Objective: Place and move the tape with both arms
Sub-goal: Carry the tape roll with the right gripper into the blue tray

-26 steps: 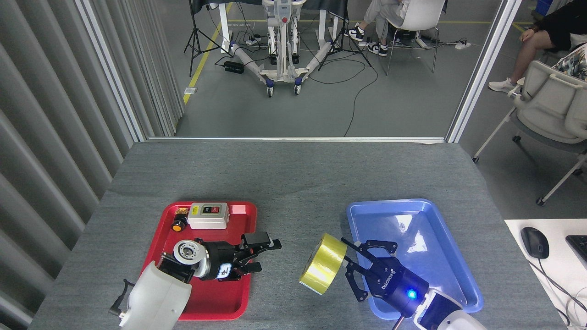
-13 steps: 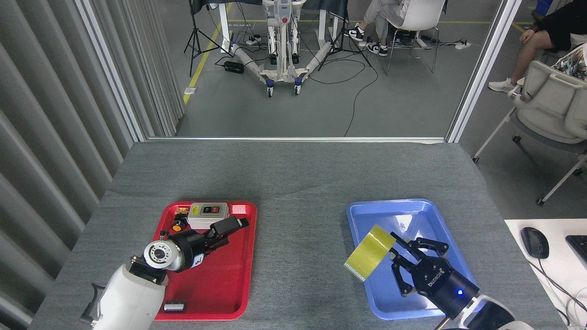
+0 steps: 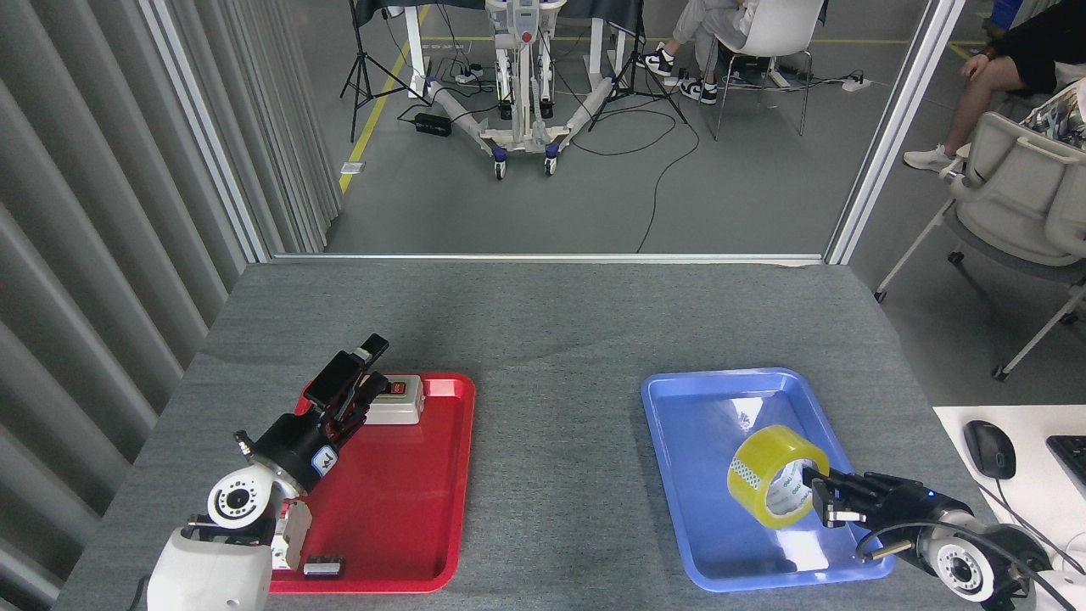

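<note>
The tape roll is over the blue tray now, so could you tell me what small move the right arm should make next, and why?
Probably lower slightly and open: the right gripper grips the tape by its rim, tilted above the blue tray, apparently not resting flat.

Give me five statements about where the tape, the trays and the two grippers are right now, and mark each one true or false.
1. The tape is over the blue tray. True.
2. The right gripper holds the tape. True.
3. The tape lies in the red tray. False: it is at the blue tray.
4. The left gripper grips the white switch box. False: it holds nothing and is raised above the box.
5. The blue tray is on the robot's left. False: it is on the right.
</note>
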Available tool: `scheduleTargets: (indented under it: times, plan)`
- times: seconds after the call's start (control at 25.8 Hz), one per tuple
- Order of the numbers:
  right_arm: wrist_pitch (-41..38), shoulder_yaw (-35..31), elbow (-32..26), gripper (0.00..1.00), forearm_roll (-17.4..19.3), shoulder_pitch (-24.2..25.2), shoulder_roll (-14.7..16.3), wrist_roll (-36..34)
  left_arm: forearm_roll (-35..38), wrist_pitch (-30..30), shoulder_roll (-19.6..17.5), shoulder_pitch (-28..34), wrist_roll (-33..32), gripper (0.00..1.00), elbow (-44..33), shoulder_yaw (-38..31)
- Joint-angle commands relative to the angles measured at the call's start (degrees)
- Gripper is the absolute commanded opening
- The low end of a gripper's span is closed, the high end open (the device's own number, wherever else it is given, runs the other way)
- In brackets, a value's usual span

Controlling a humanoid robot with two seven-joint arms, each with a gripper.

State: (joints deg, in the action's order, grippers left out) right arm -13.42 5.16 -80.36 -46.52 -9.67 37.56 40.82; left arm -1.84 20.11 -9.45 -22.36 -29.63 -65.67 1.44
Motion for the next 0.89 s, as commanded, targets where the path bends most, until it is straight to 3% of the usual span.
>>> scheduleTargets:
  times: [0.0,0.12,0.23,0.31,0.43,0.5,0.58,0.74,0.85]
  plan:
    - [4.80,-0.06,3.19,0.08,4.33,-3.33,-0.21,10.07,-1.86,6.79,0.22,0.66,1.94,1.00,2.13,-0.03]
    - [5.95,0.47,7.85,0.08,6.35,-6.85,0.23,11.92,2.10,6.96,0.49,0.66,5.72,1.00,4.06,1.11]
    - [5.95,1.26,14.27,0.08,6.35,-11.24,0.40,12.09,17.92,7.05,0.40,1.18,11.87,1.00,3.71,1.20]
    - [5.95,4.68,20.24,0.08,6.35,-15.64,0.14,12.09,33.21,6.96,0.31,1.45,21.54,1.00,3.53,1.20]
    - [5.77,10.40,29.82,0.08,6.79,-22.93,-0.21,12.00,54.56,6.17,0.22,2.15,41.75,1.00,3.62,1.20]
    - [5.33,12.77,34.66,0.08,8.81,-27.06,-0.74,12.00,63.53,5.12,0.05,2.76,52.83,1.00,3.97,1.20]
    - [4.89,15.06,37.38,0.08,10.04,-30.14,-1.00,12.00,67.58,3.53,0.14,2.94,59.42,1.00,4.15,1.11]
    - [4.72,19.19,40.37,0.07,10.05,-32.60,-2.85,13.41,69.42,2.48,0.22,6.10,59.25,1.00,3.71,1.37]
    - [4.54,19.63,40.46,0.06,10.22,-32.60,-2.76,15.87,69.25,2.66,0.05,7.25,50.81,1.00,3.62,1.37]
